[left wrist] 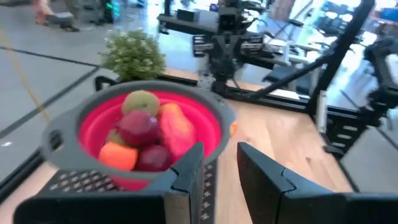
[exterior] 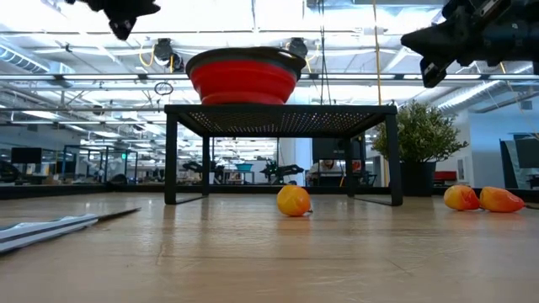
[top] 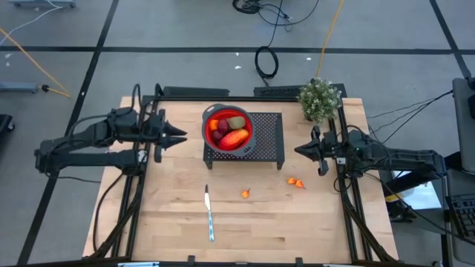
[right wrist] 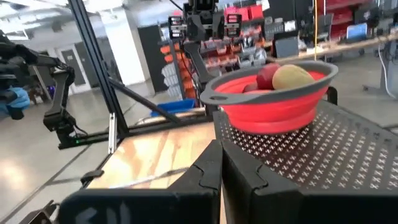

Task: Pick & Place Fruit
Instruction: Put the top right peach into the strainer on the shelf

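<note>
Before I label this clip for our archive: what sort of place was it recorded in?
Most likely a robotics lab or workshop. Beyond the wooden table stand other robot arm rigs on frames, shelves of red parts bins line the back, and cables trail across a taped concrete floor.

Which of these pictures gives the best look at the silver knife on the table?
The high view: the whole knife lies in plain sight on the table, in front of the rack. The low view shows only part of it, edge-on at table height. The wrist views do not show it clearly.
</note>
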{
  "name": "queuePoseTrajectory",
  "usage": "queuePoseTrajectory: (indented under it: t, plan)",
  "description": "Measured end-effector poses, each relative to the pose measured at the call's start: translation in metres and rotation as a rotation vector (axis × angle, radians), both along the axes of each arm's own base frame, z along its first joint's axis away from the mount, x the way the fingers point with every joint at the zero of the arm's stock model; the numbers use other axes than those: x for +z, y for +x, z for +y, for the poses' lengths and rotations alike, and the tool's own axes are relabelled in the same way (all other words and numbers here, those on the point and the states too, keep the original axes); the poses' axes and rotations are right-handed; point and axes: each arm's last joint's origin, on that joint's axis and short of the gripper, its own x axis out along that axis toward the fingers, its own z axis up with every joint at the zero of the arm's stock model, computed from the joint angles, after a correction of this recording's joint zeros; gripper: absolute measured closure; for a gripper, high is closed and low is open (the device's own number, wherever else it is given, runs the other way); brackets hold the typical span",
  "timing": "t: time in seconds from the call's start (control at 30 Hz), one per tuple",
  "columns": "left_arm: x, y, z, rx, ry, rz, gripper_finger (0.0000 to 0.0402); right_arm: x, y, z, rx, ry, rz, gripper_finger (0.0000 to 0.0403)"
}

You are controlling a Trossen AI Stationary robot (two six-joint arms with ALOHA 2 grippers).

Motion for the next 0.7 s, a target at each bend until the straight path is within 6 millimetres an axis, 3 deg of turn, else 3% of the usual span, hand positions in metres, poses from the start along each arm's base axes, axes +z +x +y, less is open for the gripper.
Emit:
queuePoseTrajectory:
  t: [0.27,0.5,0.7]
  plan:
    - [-0.027,-0.018,-0.005,0.05,0.023,-0.081,0.0307,0.03,-0.007,0.001,0.002,0.028,0.185,0.0403]
    - [-0.052,-0.022,-0.008,0.034,0.04,-0.166,0.0307,0.063,-0.012,0.002,0.002,0.059,0.392,0.0403]
    - [-0.069,-0.022,-0.009,0.031,0.029,-0.215,0.0307,0.076,-0.011,0.004,0.024,0.075,0.577,0.0403]
